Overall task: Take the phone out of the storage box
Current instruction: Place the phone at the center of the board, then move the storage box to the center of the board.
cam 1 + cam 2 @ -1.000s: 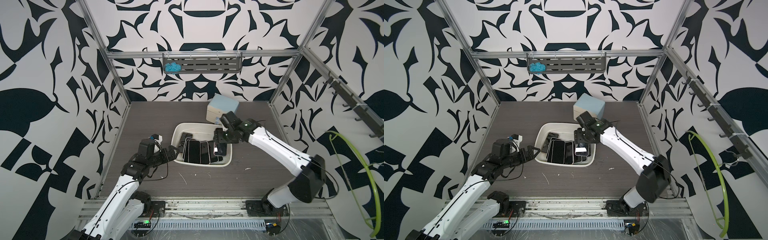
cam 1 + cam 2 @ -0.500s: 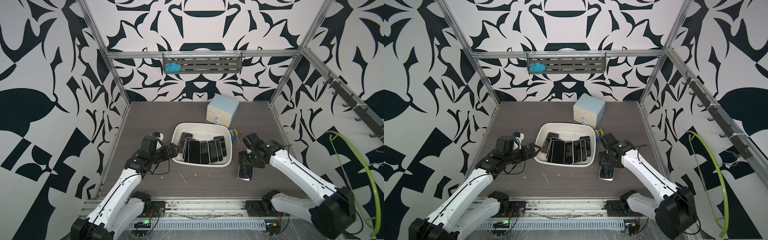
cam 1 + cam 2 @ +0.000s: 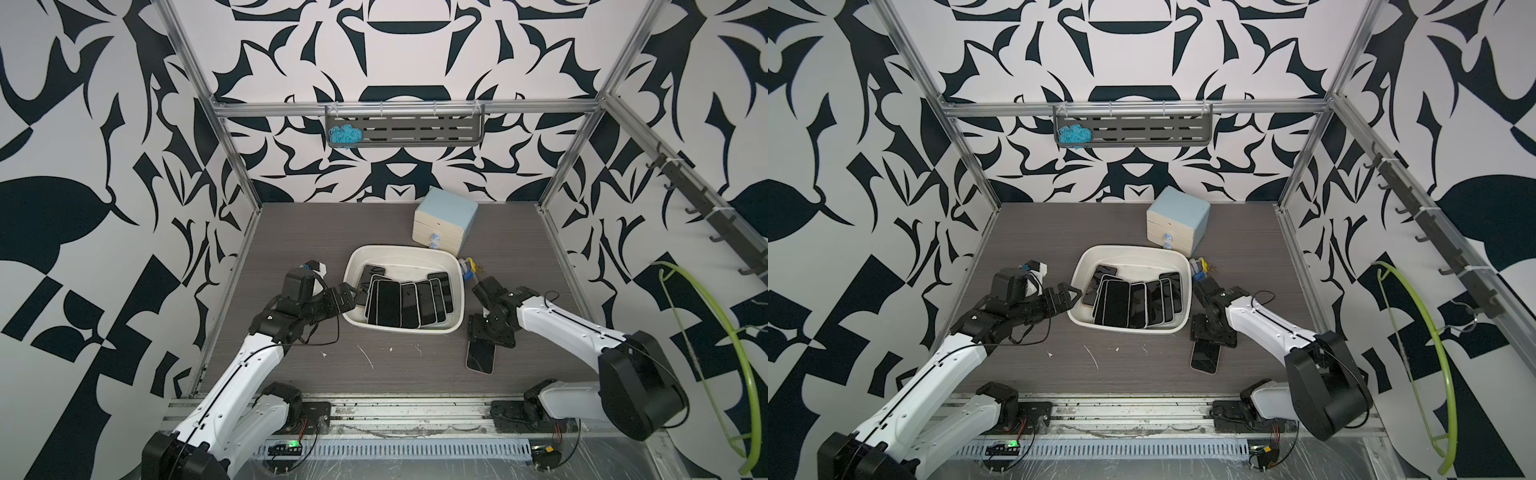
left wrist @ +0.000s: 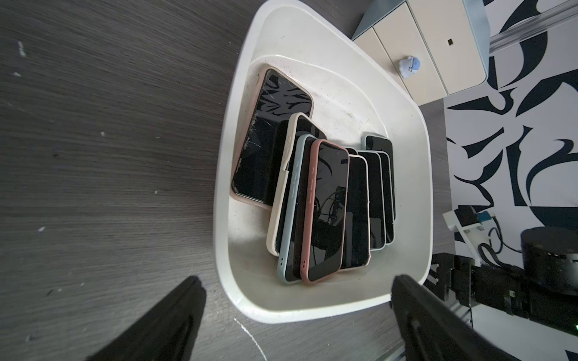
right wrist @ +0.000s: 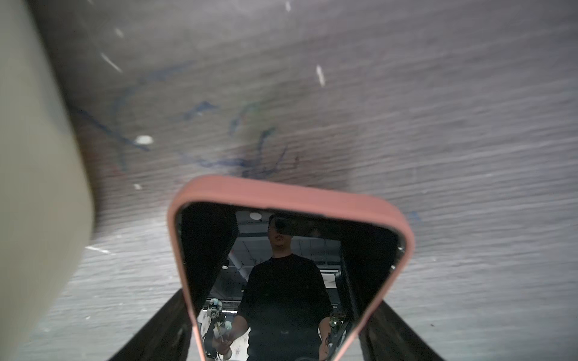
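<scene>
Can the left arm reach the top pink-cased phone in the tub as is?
Probably yes: the left gripper hangs open right at the storage box rim, the pink-cased phone lies topmost in the stack, and nothing covers it.

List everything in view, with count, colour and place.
storage box: one, off-white, centre of the table
phones: about eight, dark screens, overlapping inside the box
phone outside the box: one, pink-cased, right of the box
drawer cabinet: one, cream with pale blue top, behind the box
small object: one, blue and yellow, at the box's back right corner
tangle: one, blue, on the grey wall rack
hook rail: one, dark, right wall
hoop: one, green, right wall
left tool: black, open, at the box's left rim
right tool: black, gripping the pink-cased phone outside the box
</scene>
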Controlling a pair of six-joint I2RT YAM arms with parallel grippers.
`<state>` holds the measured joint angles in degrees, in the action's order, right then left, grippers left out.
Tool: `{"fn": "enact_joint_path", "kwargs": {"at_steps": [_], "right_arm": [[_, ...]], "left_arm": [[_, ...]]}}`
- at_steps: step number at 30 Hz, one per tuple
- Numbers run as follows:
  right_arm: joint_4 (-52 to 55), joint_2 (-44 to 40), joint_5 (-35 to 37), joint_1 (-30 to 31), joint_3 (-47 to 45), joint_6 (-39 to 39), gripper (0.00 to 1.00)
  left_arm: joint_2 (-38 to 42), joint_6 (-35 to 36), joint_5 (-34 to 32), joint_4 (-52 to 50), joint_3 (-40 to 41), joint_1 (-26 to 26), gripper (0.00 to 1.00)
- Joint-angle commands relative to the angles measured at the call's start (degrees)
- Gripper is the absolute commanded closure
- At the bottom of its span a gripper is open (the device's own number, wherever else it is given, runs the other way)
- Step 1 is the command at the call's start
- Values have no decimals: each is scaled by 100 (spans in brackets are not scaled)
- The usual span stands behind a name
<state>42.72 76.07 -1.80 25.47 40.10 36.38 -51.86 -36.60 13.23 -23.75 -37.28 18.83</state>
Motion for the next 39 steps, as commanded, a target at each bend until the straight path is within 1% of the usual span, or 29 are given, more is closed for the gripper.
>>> {"fn": "enact_joint_path", "kwargs": {"at_steps": [1, 4, 7, 11, 15, 17, 21, 26, 28, 32, 36, 39], "right_arm": [[-214, -52, -141, 10, -17, 119, 34], [-313, 105, -240, 8, -93, 123, 28], [-358, 251, -323, 10, -181, 151, 20], [-342, 211, -276, 9, -177, 173, 11], [-6, 151, -115, -24, 235, -11, 2], [157, 161, -88, -83, 521, -109, 1], [567, 246, 5, -283, 1181, -275, 1], [559, 363, -261, -315, 1878, -329, 2], [388, 560, -535, -315, 2072, -342, 4], [299, 1135, -680, -319, 2390, -433, 8], [162, 1573, -717, -315, 2507, -467, 19], [118, 1777, -633, -315, 2538, -534, 33]], "left_arm": [[-68, 12, -34, -158, -185, 15, 0], [-162, 56, -58, -160, -181, 15, 0], [-261, 74, -105, -211, -184, 15, 0], [-382, 131, -182, -270, -204, 15, 0], [-516, 179, -263, -297, -269, 15, 0], [-589, 162, -321, -288, -297, 15, 0], [-823, 168, -428, -371, -405, 15, 0], [-1116, 247, -619, -481, -564, 15, 3], [-1272, 324, -747, -529, -667, 15, 5], [-1681, 433, -835, -588, -846, 15, 9], [-2264, 460, -854, -594, -988, 15, 19], [-2638, 483, -813, -574, -1085, 15, 26]]}}
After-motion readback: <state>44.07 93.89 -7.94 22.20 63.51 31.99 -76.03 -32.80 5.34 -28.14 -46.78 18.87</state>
